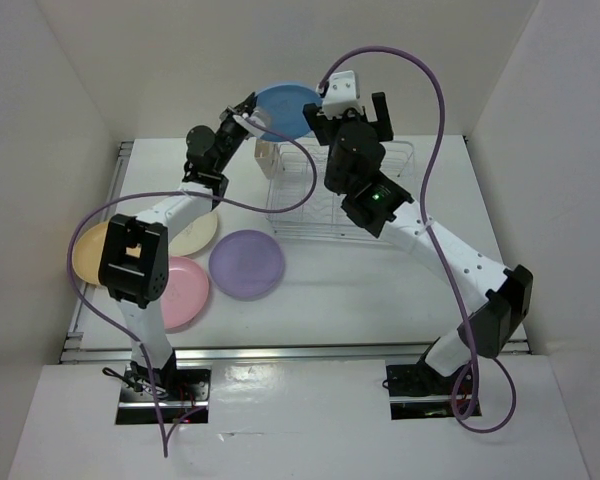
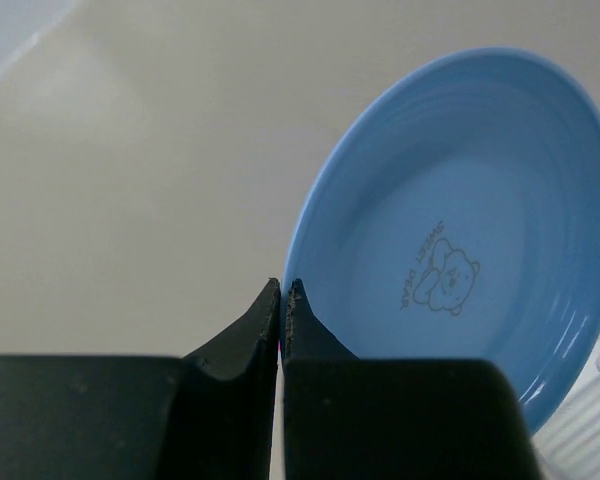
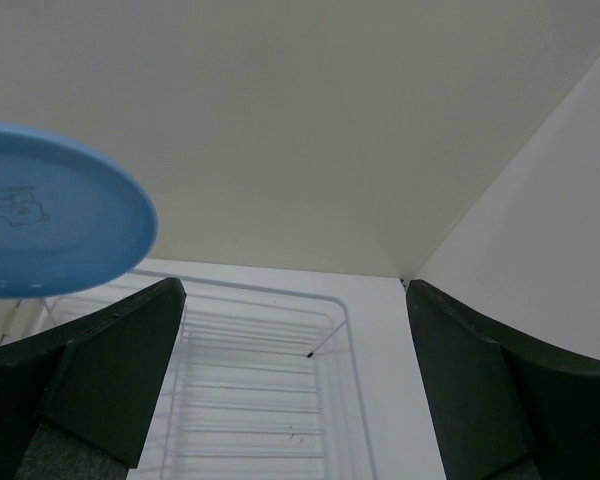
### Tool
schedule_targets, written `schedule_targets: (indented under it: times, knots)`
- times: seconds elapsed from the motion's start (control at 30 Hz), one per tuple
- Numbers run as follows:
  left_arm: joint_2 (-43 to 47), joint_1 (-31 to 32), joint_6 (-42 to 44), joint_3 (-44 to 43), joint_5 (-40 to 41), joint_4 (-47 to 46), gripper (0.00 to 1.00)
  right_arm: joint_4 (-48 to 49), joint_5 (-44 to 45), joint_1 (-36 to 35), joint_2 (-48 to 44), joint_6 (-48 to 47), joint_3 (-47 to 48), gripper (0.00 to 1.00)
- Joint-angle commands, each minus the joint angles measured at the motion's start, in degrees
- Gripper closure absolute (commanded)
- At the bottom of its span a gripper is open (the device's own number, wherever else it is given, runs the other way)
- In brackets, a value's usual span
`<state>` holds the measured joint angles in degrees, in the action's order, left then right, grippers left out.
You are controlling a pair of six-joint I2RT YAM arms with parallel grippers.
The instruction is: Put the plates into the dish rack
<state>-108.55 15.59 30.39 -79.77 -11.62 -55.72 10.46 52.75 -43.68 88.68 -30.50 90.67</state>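
Observation:
My left gripper (image 1: 248,113) is shut on the rim of the blue plate (image 1: 286,108) and holds it up in the air, tilted, above the far left end of the dish rack (image 1: 310,205). In the left wrist view the jaws (image 2: 281,285) pinch the blue plate's (image 2: 470,230) edge; a bear print shows on it. My right gripper (image 1: 346,112) is open and empty, above the rack just right of the plate. In the right wrist view (image 3: 295,288) the blue plate (image 3: 50,210) is at upper left, above the empty wire rack (image 3: 250,380).
The purple plate (image 1: 246,263), pink plate (image 1: 185,290), cream plate (image 1: 195,232) and yellow-orange plate (image 1: 88,252) lie flat at the table's left, side by side. A cream cutlery cup (image 1: 268,155) stands at the rack's left end. White walls enclose the table.

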Motion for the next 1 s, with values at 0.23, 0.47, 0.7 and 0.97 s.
schedule_targets:
  times: [0.23,0.47,0.7,0.97]
  knots:
    - [-4.6,-0.8,17.5,-11.5,-29.1,12.6,1.0,-3.8,4.6,0.0,-7.0,1.1,0.2,0.0]
    - [-12.5,1.5,17.3,-16.6,-27.6,8.0,1.0,-8.9,7.4,0.0,-6.5,2.7,3.3,0.0]
    - [-25.3,6.6,13.7,-29.8,-16.1,4.7,1.0,-9.9,6.6,-0.5,-6.0,2.7,3.3,0.0]
    - [-30.9,7.2,17.9,-39.3,-16.4,14.7,1.0,-9.4,7.2,-0.5,-6.1,2.2,-0.3,0.0]
